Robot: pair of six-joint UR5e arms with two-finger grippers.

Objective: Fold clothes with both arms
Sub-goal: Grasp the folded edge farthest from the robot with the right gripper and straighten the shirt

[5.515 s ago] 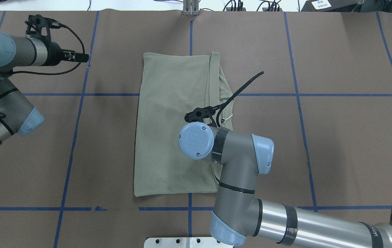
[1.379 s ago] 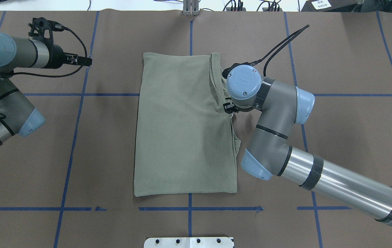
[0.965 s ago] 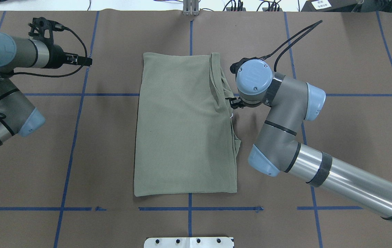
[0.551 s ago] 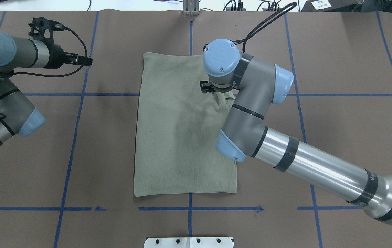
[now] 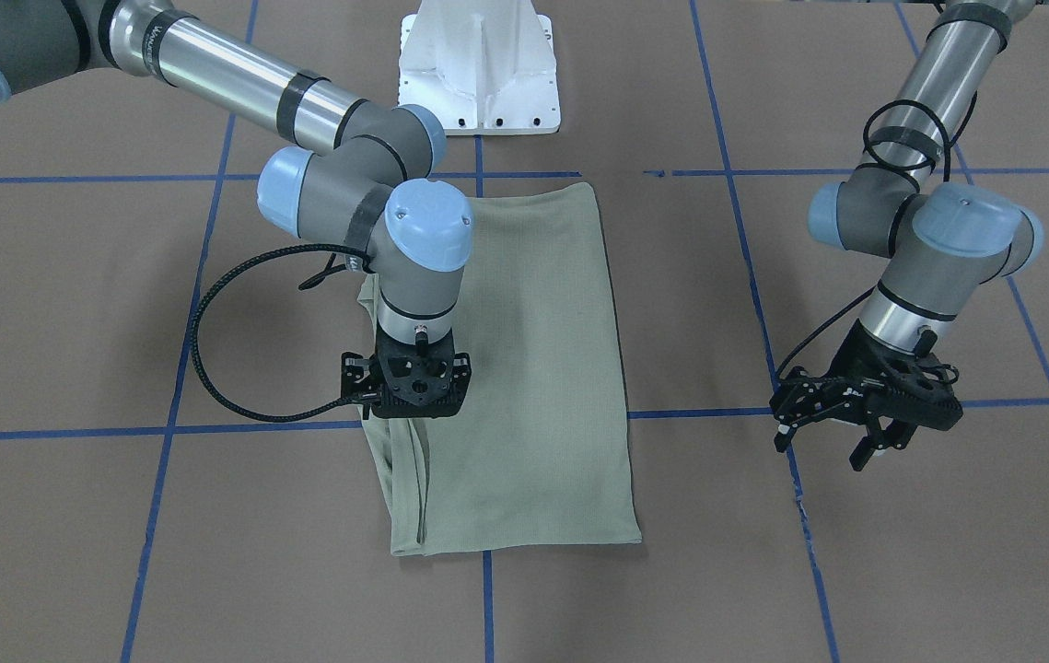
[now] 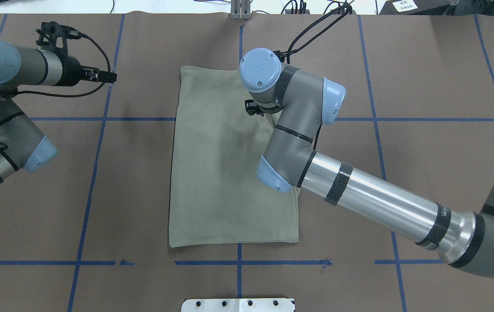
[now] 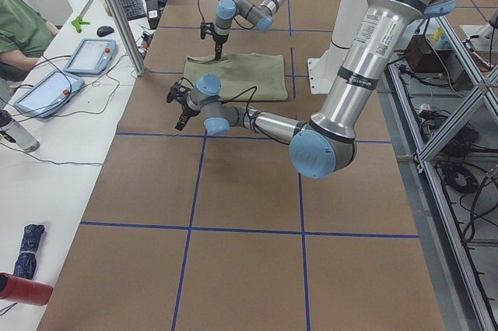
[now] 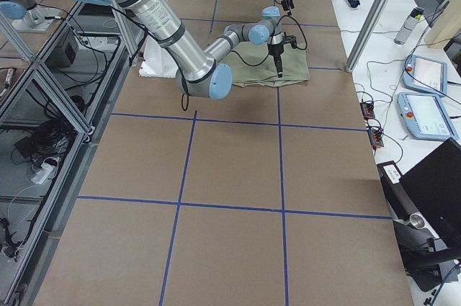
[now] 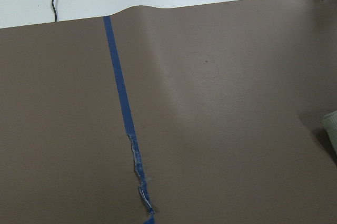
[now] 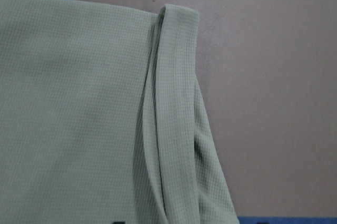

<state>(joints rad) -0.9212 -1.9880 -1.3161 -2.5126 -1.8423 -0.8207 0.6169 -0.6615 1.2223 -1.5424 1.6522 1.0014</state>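
Only the right arm (image 6: pixel 359 199) overhangs the shirt's (image 6: pixel 212 173) doubled edge.

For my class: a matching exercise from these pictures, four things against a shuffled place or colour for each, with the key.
1 shirt
2 right gripper
3 left gripper
4 pedestal base

A white, on the robot's side of the shirt
B over the shirt's folded edge
C sage green, flat on the table
D above bare table, off the shirt

Pairs: 1-C, 2-B, 3-D, 4-A
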